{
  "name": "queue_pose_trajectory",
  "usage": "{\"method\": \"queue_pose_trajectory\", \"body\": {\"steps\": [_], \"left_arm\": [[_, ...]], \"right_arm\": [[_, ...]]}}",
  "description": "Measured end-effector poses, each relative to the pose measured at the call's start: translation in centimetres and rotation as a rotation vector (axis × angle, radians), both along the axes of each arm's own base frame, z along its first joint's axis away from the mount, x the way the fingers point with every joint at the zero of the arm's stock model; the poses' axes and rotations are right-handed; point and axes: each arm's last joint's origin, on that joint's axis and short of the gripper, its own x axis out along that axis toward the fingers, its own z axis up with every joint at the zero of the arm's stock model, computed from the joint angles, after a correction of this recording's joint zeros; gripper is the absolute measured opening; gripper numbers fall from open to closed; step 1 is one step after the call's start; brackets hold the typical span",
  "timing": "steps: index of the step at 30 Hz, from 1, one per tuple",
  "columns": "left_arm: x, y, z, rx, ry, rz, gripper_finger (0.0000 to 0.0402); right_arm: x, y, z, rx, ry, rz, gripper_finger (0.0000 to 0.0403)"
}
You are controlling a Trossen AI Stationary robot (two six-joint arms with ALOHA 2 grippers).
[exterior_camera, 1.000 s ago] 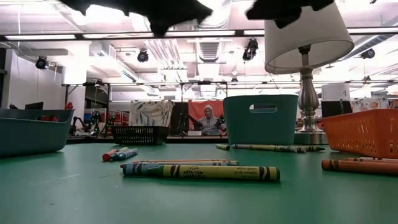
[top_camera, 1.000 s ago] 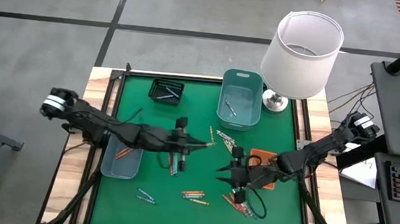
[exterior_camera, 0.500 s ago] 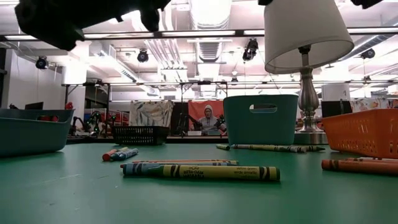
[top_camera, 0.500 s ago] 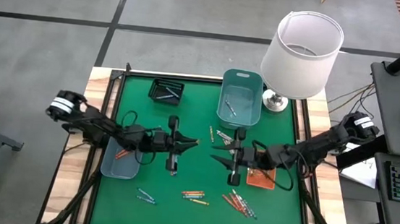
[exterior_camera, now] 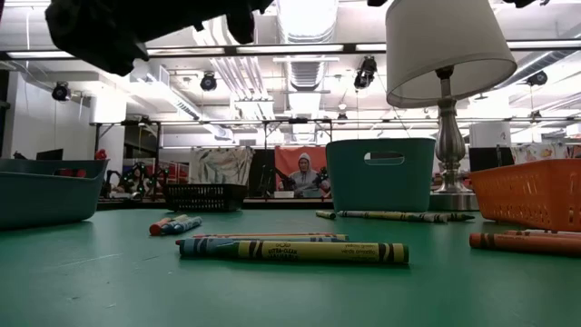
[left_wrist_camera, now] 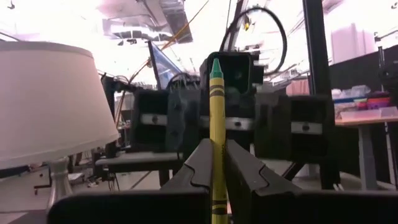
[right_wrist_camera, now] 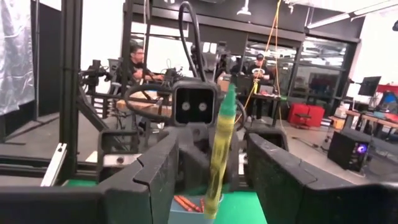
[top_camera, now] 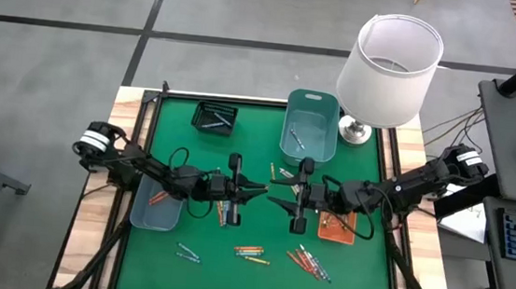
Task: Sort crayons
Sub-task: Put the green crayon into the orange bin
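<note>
A yellow-green crayon [left_wrist_camera: 216, 102] stands nearly upright in the air over the table's middle, pointed tip up. My left gripper [top_camera: 257, 192] is shut on it. My right gripper [top_camera: 277, 202] faces it from the right, open, its two fingers [right_wrist_camera: 155, 171] standing on either side of the crayon [right_wrist_camera: 221, 143] without touching. Other crayons lie loose on the green mat: a bunch near the front [top_camera: 248, 252], more at front right [top_camera: 309, 262] and front left [top_camera: 188, 253]. My left gripper pinches the crayon about its middle [left_wrist_camera: 217, 152] between its two fingers. The fingers come roughly level from the table's left and lie across the crayon. The crayon is lifted clear of the table, near upright, its lower end [right_wrist_camera: 209, 211] hanging free.
A teal bin [top_camera: 311, 130] and a black basket [top_camera: 214, 117] stand at the far side. A blue-grey tray [top_camera: 157, 209] sits at the left, an orange tray [top_camera: 338, 229] at the right. A lamp [top_camera: 392, 58] stands at the far right corner.
My right gripper has risen from the crayons at the front right, gone toward the table's middle and tipped up from pointing down to about level, facing the left gripper. My left gripper has tipped up to about level too, bringing its crayon upright.
</note>
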Motion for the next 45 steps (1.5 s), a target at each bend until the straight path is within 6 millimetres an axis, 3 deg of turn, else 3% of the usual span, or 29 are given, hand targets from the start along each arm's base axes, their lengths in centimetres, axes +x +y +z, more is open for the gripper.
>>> {"method": "queue_pose_trajectory", "body": {"steps": [7,15,20,26,30,35,45], "left_arm": [[0.5,-0.1,-0.3,0.002,0.006,0.0,0.0],[0.5,-0.1,-0.2,-0.009,0.003,0.005,0.0012],[0.5,0.0,-0.3,-0.045,0.005,0.009,0.0047],[0.4,0.0,0.0,-0.057,-0.001,0.005,0.0111],[-0.3,0.2,0.7,-0.015,-0.018,0.025,0.0139],[-1.4,0.9,2.2,0.018,0.002,0.106,0.0144],[-4.1,2.5,5.9,0.168,0.133,0.263,0.0126]], "right_arm": [[0.1,-0.4,0.2,0.006,-0.012,-0.016,0.015],[0.1,-0.5,0.2,-0.001,-0.012,-0.019,0.0021],[-0.1,-0.6,0.4,0.028,-0.014,-0.016,0.0016],[-1.6,-1.1,2.2,0.121,-0.03,-0.027,0.0015],[-3.1,-1.7,3.3,0.258,0.133,-0.071,0.0014],[-4.4,-2.2,3.8,0.505,0.435,-0.175,0.0014],[-6.3,-2.0,0.7,1.023,0.933,-0.486,0.0013]]}}
